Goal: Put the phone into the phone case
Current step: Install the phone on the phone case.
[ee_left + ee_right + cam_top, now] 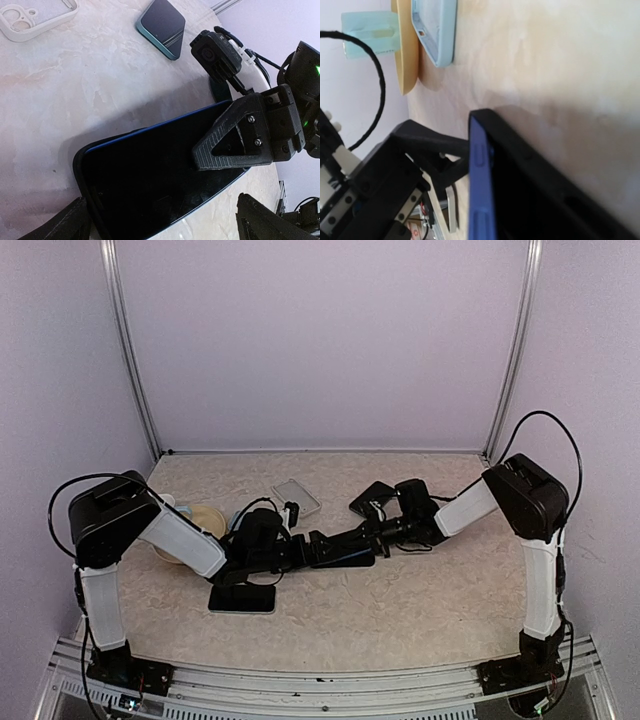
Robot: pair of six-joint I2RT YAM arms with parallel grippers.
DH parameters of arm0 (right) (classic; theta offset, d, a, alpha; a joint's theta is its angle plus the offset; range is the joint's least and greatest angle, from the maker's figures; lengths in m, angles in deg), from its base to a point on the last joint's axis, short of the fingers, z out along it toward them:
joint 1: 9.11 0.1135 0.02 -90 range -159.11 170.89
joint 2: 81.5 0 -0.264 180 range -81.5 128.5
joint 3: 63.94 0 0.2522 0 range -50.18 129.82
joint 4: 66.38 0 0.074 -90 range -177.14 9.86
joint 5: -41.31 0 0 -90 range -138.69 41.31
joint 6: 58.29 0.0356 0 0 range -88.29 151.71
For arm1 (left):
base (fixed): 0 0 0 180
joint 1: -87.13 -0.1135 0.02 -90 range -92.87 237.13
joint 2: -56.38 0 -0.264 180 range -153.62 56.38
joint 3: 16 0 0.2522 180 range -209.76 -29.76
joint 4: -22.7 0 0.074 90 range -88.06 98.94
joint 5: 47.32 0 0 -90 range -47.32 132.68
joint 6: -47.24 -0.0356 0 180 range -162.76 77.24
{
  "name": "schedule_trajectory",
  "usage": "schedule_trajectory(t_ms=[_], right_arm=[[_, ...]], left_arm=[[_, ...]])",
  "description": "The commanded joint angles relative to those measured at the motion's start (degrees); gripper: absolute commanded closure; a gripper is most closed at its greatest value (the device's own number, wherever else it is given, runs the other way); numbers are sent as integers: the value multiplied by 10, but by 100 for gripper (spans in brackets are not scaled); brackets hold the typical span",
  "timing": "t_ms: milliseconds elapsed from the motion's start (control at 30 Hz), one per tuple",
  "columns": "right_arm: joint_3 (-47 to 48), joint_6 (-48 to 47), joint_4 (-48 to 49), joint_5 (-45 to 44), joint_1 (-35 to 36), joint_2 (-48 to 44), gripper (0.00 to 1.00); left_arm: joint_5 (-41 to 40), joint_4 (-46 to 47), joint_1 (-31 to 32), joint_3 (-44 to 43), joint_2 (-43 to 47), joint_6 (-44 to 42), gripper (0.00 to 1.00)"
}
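My right tool (220, 142) is closed on the end of the blue phone (150, 175) and its case, one finger over the screen and the other behind. The phone lies in the black phone case (80, 160) at lower centre of the frame, and I can't tell if it is fully seated. My left tool (165, 227) stands wide apart astride its end, gripping nothing. With the case held only at one end, a hard push could pop a corner out.

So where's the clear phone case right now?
In the top view the clear case lies flat on the table toward the back, about midway across, with a dark phone just to its right, apart from it.
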Motion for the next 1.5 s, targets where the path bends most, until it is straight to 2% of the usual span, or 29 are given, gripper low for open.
schedule_trajectory(t_ms=[0,400,900,1300,1467], right_arm=[[-21,12,15,-13,43,24,100],[-24,6,43,-2,35,-22,100],[-29,-9,61,25,33,-59,100],[-43,16,113,41,26,-61,100],[-43,16,117,40,26,-63,100]], left_arm=[[38,29,-6,11,18,3,1],[4,-13,-29,27,79,-19,1],[11,-10,-42,42,67,-11,1],[44,16,-42,46,50,10,1],[50,-1,-42,38,41,18,1]])
